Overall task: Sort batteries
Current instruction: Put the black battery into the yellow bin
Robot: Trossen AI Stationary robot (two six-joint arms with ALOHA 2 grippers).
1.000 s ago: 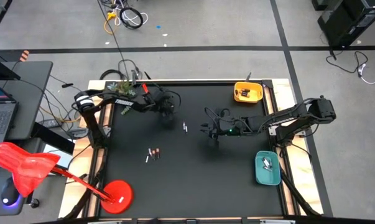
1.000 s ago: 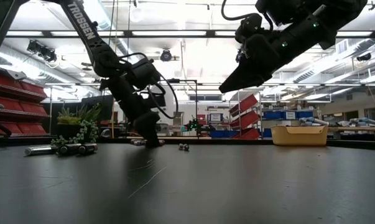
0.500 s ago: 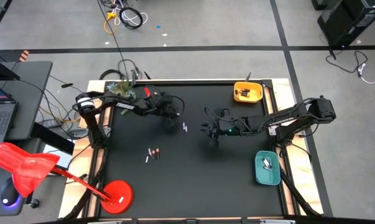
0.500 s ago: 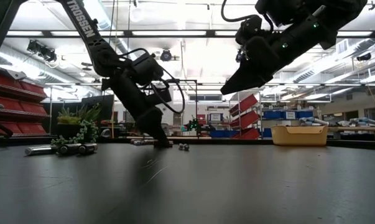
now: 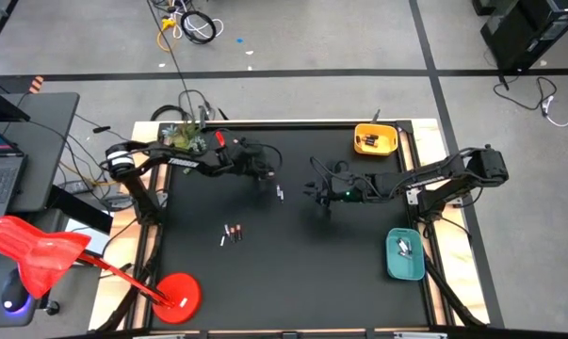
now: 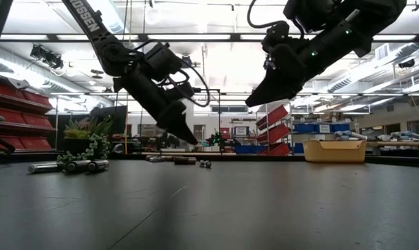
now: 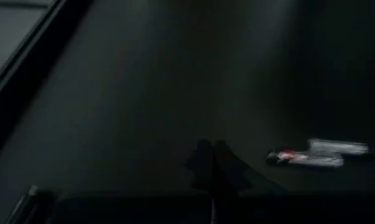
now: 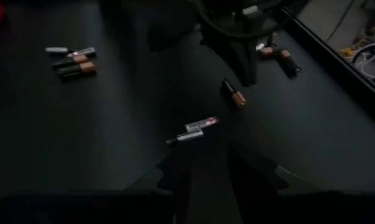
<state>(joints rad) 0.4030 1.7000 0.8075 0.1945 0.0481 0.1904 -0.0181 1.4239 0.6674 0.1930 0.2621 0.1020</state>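
Observation:
Loose batteries lie on the black table: a silvery pair (image 5: 280, 193) (image 8: 193, 129) at mid-table, a small group (image 5: 232, 233) (image 8: 72, 61) nearer the front, and a dark copper-ended one (image 8: 232, 92) on its side. My left gripper (image 8: 244, 76) (image 6: 190, 137) hangs shut and empty just above that copper-ended battery, slanting down. My right gripper (image 5: 312, 193) (image 8: 209, 180) hovers open above the table, to the right of the silvery pair, with nothing between its fingers.
A yellow tray (image 5: 375, 139) with batteries stands at the far right corner. A teal tray (image 5: 405, 256) with a few silvery ones stands at the near right. Two more batteries (image 8: 277, 53) lie beyond my left gripper. A plant (image 5: 185, 135) stands at the far left edge.
My left gripper has risen off the table and shifted a little toward the right edge, its slant growing flatter. The battery it stood at remains lying on the table. My right gripper has kept still.

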